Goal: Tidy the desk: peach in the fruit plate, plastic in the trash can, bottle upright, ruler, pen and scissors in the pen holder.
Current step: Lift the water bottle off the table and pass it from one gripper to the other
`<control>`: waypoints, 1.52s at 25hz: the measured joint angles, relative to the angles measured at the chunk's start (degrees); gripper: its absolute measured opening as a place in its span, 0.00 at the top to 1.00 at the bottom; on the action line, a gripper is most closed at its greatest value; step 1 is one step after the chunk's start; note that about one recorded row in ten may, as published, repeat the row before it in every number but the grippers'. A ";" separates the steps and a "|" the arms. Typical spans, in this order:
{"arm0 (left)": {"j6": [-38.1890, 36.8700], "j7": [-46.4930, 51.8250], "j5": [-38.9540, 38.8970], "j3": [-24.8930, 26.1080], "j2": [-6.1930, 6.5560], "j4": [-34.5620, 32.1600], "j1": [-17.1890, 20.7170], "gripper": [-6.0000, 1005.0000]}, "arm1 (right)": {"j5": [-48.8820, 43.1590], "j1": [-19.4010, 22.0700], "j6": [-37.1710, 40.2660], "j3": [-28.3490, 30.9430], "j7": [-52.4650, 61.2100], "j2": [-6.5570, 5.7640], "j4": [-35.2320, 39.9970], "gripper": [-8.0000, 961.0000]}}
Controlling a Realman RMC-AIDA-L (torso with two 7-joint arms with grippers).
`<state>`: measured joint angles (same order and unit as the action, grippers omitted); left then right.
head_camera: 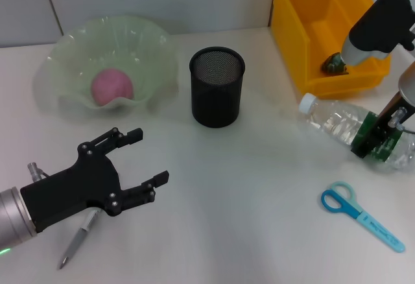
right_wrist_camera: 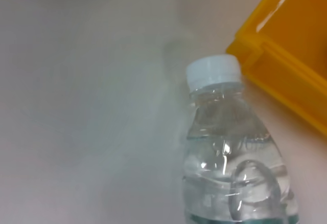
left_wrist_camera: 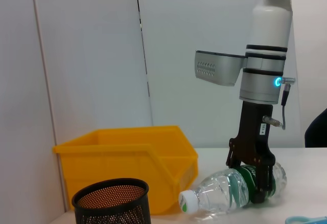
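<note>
A clear bottle (head_camera: 331, 118) with a white cap lies on its side at the right; it also shows in the left wrist view (left_wrist_camera: 219, 191) and the right wrist view (right_wrist_camera: 230, 147). My right gripper (head_camera: 375, 140) is shut on its green label, as the left wrist view (left_wrist_camera: 253, 180) shows. My left gripper (head_camera: 152, 155) is open and empty at the lower left, above a grey pen (head_camera: 78, 242). A pink peach (head_camera: 111, 86) sits in the green fruit plate (head_camera: 162, 44). Blue scissors (head_camera: 360, 214) lie at the lower right. The black mesh pen holder (head_camera: 217, 96) stands in the middle. No ruler is in view.
A yellow bin (head_camera: 292, 44) stands at the back right, close to the bottle's cap, with a small crumpled item (head_camera: 335, 65) inside. The bin also shows in the left wrist view (left_wrist_camera: 127, 162) and the right wrist view (right_wrist_camera: 291, 45). A wall runs behind the desk.
</note>
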<state>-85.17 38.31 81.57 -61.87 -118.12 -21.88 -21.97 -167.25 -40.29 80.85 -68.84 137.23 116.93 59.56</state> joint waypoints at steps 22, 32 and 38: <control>-0.17 0.02 0.00 0.00 0.00 -0.02 0.00 0.21 | 0.00 -0.08 0.19 -0.01 1.64 0.06 -0.30 0.18; -0.17 -0.11 -0.05 0.00 0.00 0.06 0.11 0.21 | 0.00 0.02 0.37 -0.53 1.52 1.03 0.45 0.18; -0.17 -0.21 -0.13 0.00 0.00 0.08 0.18 0.21 | 0.00 0.41 1.21 -1.86 1.58 1.63 2.03 0.19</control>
<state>-85.35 38.09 81.43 -61.87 -118.13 -21.80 -21.79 -167.25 -39.88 82.06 -70.70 138.81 118.56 61.59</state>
